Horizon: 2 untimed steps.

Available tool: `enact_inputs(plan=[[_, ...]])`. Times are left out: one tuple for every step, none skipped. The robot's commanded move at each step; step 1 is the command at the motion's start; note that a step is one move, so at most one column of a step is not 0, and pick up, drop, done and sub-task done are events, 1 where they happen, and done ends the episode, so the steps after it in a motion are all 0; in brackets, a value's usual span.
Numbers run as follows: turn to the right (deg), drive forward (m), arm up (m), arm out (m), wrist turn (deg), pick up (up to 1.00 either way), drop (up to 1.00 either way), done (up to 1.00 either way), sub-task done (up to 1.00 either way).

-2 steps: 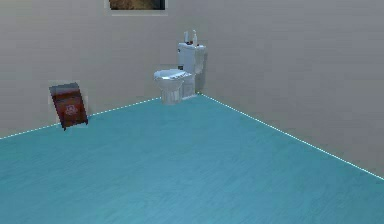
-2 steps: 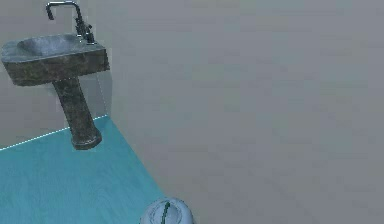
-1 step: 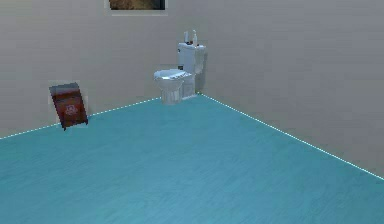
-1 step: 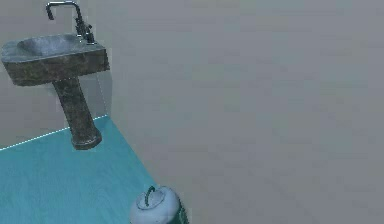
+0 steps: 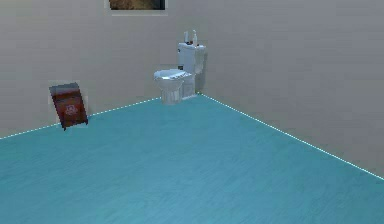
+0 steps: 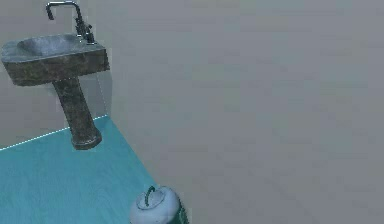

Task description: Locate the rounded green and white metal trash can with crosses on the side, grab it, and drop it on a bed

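Trash can (image 6: 160, 207): rounded, white domed top with a small dark handle and a green side. It sits at the arm side view's bottom edge, just left of the middle, partly cut off by the edge. Can't make out any crosses on it. It stands on the teal floor (image 6: 60, 185), close to the base of the plain grey wall (image 6: 260, 100).

Fingers: cannot tell their state from these views.

Pedestal sink (image 6: 62, 60): mottled dark stone, upper left of the arm side view, against the wall and well apart from the can. A metal faucet (image 6: 70, 15) is on its back rim.

Forward view: white toilet (image 5: 182, 75) in the room corner, with small upright items (image 5: 190, 40) on its tank. A red-brown boxy object (image 5: 68, 105) sits at the wall base on the left. A framed picture (image 5: 137, 4) is on the wall, at the top edge.
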Motion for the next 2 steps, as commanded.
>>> enact_inputs(plan=[[0.0,0.0,0.1,0.0,0.0,0.0,0.0,0.0,0.0],[0.0,0.0,0.5,0.0,0.0,0.0,0.0,0.0,0.0]])
